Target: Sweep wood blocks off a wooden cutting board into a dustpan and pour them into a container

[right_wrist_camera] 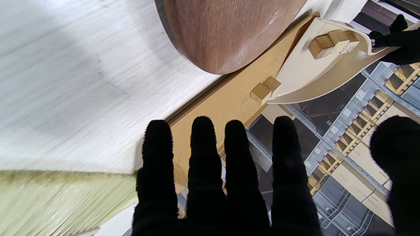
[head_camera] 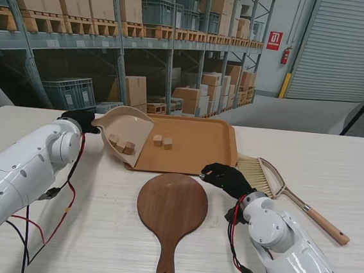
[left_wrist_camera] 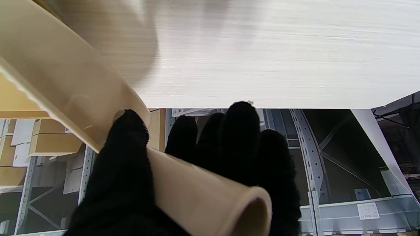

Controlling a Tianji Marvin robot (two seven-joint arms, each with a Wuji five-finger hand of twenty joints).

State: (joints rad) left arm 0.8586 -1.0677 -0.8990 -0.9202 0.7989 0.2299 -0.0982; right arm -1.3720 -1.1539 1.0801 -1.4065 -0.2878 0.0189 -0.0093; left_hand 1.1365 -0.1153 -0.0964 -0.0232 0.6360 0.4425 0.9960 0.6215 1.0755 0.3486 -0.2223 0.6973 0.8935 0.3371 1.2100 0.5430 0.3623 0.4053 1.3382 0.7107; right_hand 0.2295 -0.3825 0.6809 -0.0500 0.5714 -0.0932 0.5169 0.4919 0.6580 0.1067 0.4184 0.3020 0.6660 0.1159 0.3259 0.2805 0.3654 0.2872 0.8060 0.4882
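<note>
Left hand (head_camera: 79, 119): closed round the dustpan (head_camera: 126, 130) handle, pan tilted over the tray (head_camera: 194, 144), probably to tip its load out. Blocks: three in the dustpan (head_camera: 122, 145) close by that hand, two on the tray (head_camera: 163, 141) just past the pan's lip. Cutting board (head_camera: 172, 206): bare, on the table (head_camera: 333, 170), beside the right hand (head_camera: 226, 177). Right hand: fingers spread, holding nothing. Brush (head_camera: 265, 177): lying flat, its bristles just beside the right hand, set aside because sweeping looks finished.

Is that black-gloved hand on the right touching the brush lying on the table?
Apart. In the stand view the right hand sits beside the straw-bristled wooden brush. The right wrist view shows its fingers spread, holding nothing.
</note>
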